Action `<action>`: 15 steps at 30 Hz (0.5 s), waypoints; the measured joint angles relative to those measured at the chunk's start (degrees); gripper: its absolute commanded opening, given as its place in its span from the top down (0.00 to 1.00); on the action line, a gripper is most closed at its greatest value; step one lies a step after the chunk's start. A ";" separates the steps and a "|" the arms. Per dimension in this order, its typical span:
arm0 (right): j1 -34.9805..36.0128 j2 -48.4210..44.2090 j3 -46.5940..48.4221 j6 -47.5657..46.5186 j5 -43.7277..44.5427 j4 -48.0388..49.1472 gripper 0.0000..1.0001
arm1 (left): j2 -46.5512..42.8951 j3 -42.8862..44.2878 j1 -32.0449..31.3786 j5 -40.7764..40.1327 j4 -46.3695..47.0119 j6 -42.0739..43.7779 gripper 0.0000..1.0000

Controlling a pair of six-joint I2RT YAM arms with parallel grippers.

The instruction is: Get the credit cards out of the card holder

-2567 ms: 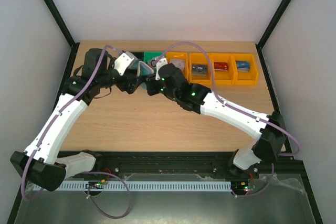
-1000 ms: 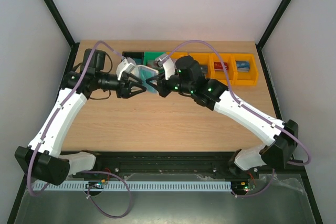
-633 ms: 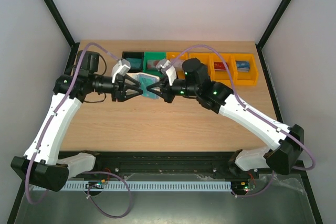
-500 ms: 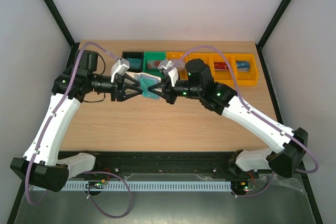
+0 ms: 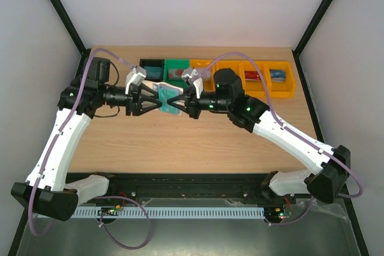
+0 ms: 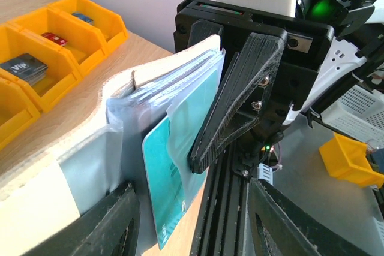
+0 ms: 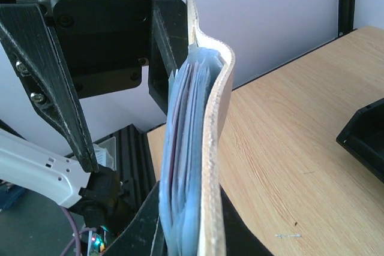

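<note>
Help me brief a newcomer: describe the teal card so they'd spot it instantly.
Over the middle of the table, find the white card holder held up. The teal card sticks out of its see-through sleeves, the only solid teal among pale blue-grey panels.

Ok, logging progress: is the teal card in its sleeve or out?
Partly out: the teal card protrudes from a see-through sleeve of the card holder, lower corner bare.

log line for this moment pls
right fingers: shut on card holder | left fingers: open, either side of holder | teal card: in clear sleeve, not out yet | orange bins: cards inside
</note>
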 measured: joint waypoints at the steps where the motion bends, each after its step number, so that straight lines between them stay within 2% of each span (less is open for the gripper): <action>1: -0.09 0.17 0.00 0.57 -0.09 0.33 0.98 | 0.00 0.00 -0.09 -0.17 0.26 -0.15 0.51; 4: -0.42 0.68 0.00 2.38 -0.42 1.38 0.98 | 0.11 -0.02 -0.17 -1.09 1.33 -0.50 0.58; 8: -0.44 1.31 -0.02 4.48 -0.44 2.34 0.98 | 0.52 0.17 0.20 -2.16 1.36 0.26 0.75; 11: -0.44 1.86 -0.11 6.71 -0.35 3.72 0.98 | 1.05 0.59 0.83 -2.58 1.27 1.60 0.76; 15: -0.44 3.21 -0.22 10.45 -0.04 6.29 0.98 | 1.46 0.76 1.66 -2.95 1.14 3.61 0.72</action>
